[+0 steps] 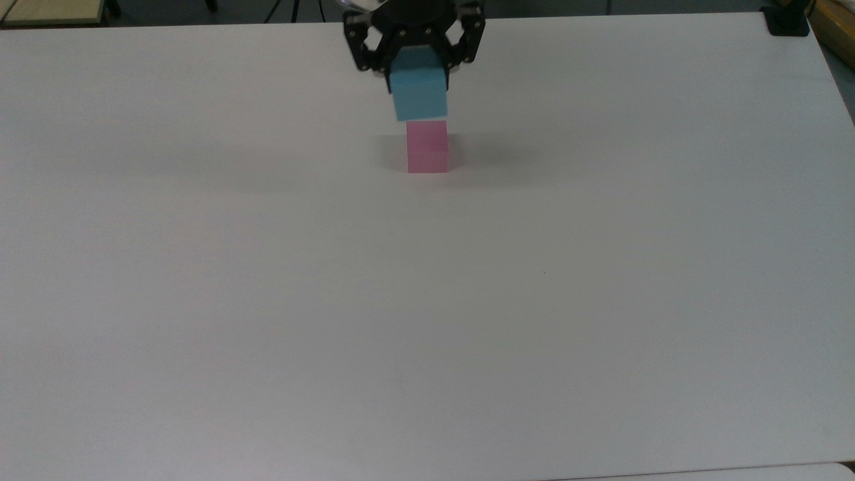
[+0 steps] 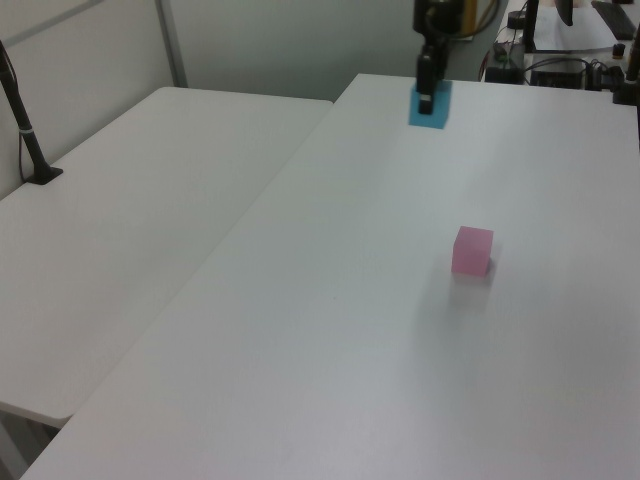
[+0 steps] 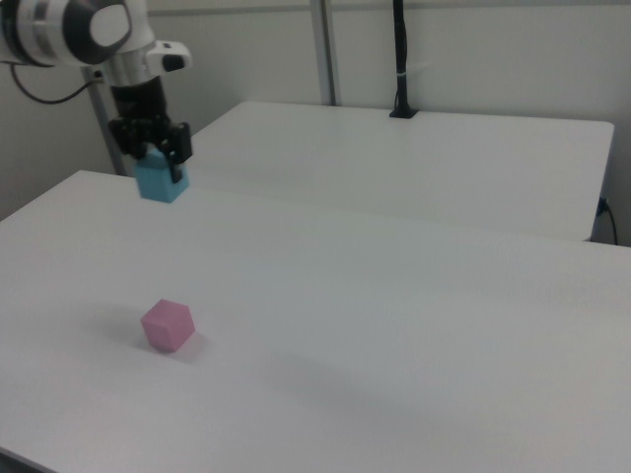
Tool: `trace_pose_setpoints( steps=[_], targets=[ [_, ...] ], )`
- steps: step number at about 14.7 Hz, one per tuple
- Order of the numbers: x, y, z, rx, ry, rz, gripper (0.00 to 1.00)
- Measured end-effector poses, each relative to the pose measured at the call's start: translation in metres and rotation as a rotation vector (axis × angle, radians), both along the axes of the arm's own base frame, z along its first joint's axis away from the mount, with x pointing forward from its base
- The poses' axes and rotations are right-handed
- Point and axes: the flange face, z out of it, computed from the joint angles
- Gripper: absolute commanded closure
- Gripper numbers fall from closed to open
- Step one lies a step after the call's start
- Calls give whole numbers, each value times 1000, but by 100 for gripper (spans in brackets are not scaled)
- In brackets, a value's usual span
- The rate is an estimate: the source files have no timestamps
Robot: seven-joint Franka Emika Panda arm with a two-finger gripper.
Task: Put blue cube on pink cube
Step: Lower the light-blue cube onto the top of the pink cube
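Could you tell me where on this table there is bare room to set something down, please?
Nearly all of the white table is bare: the whole near half and both sides in the top view. The only thing resting on it is the pink cube. The space above that is taken by the hand, shut on the blue cube.
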Motion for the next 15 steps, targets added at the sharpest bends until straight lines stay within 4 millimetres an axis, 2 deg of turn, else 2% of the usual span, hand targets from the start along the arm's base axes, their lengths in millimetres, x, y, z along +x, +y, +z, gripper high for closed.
trace_pose_setpoints(
  steps=[3,5,7,9,11,15],
  targets=[
    [-43,15,-1,-6,26,31,79],
    [-64,22,-2,-10,37,25,79],
    [-76,29,-8,-16,53,14,79],
    [-79,30,-20,-19,66,-17,79],
    [-77,30,-42,-18,57,-68,79],
    [-76,28,-103,-30,33,-106,79]
  ],
)
